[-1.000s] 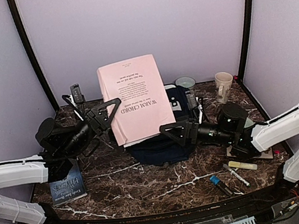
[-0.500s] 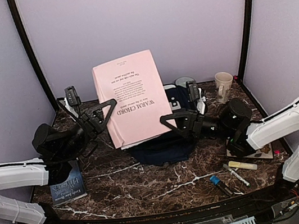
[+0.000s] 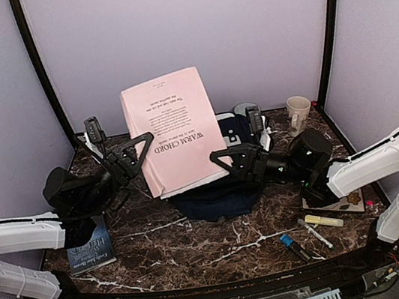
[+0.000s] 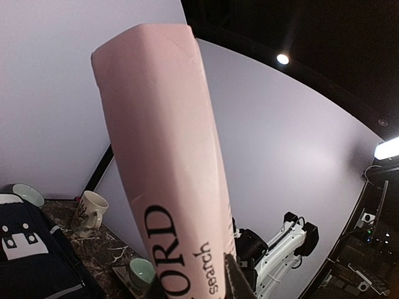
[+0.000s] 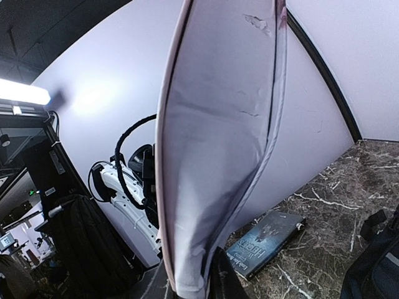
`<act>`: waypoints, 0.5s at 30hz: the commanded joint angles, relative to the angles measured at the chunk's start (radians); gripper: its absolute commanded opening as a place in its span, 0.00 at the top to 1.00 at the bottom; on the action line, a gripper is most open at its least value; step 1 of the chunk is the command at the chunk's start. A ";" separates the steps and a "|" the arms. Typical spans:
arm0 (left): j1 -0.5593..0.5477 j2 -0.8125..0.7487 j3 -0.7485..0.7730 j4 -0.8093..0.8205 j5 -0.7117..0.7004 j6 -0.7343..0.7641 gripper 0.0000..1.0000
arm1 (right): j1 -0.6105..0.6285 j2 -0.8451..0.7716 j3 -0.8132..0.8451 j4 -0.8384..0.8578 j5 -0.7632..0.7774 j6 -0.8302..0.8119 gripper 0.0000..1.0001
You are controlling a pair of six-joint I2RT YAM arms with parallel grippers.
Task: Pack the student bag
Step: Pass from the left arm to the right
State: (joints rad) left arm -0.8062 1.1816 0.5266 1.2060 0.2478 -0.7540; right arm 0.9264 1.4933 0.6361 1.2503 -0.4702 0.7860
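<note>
Tabletop (image 3: 200,248): one bag (image 3: 214,196), two books (image 3: 173,127), perhaps three pens (image 3: 315,231).

The white-and-black left arm (image 3: 15,233) reaches in low from the left with its wrist raised. The black two-finger left gripper (image 3: 147,138) is clamped on the left edge of a pink printed paperback booklet (image 3: 173,123). The right arm (image 3: 369,164) extends leftward, forearm near level. The right gripper (image 3: 216,159) pinches the booklet's lower right edge.
</note>
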 commanded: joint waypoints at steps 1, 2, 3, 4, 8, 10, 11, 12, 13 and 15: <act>-0.008 -0.019 -0.018 -0.014 0.025 0.037 0.88 | 0.003 -0.052 0.011 -0.050 0.037 -0.040 1.00; -0.007 -0.024 -0.022 -0.027 0.019 0.046 0.81 | 0.003 -0.065 0.009 -0.076 0.057 -0.053 1.00; -0.007 -0.027 -0.026 -0.039 0.011 0.057 0.74 | 0.004 -0.079 0.003 -0.106 0.081 -0.068 1.00; -0.008 -0.033 -0.030 -0.050 0.006 0.069 0.67 | 0.003 -0.094 -0.001 -0.137 0.102 -0.084 1.00; -0.008 -0.056 -0.019 -0.174 -0.028 0.142 0.48 | 0.003 -0.167 -0.021 -0.316 0.244 -0.152 1.00; -0.007 -0.062 -0.006 -0.238 -0.053 0.192 0.43 | 0.003 -0.199 -0.025 -0.403 0.347 -0.186 1.00; -0.007 -0.062 -0.001 -0.261 -0.063 0.216 0.40 | 0.003 -0.214 -0.028 -0.444 0.390 -0.197 1.00; -0.007 -0.063 0.005 -0.284 -0.069 0.240 0.38 | 0.003 -0.227 -0.031 -0.479 0.427 -0.208 1.00; -0.007 -0.063 0.014 -0.315 -0.075 0.266 0.37 | 0.003 -0.240 -0.034 -0.509 0.461 -0.221 1.00; -0.007 -0.063 0.049 -0.407 -0.098 0.324 0.35 | 0.004 -0.270 -0.036 -0.574 0.531 -0.244 1.00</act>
State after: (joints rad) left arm -0.8082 1.1500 0.5152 0.9573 0.1875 -0.5724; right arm 0.9333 1.2732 0.6132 0.8326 -0.1673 0.6209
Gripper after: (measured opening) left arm 0.635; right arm 0.129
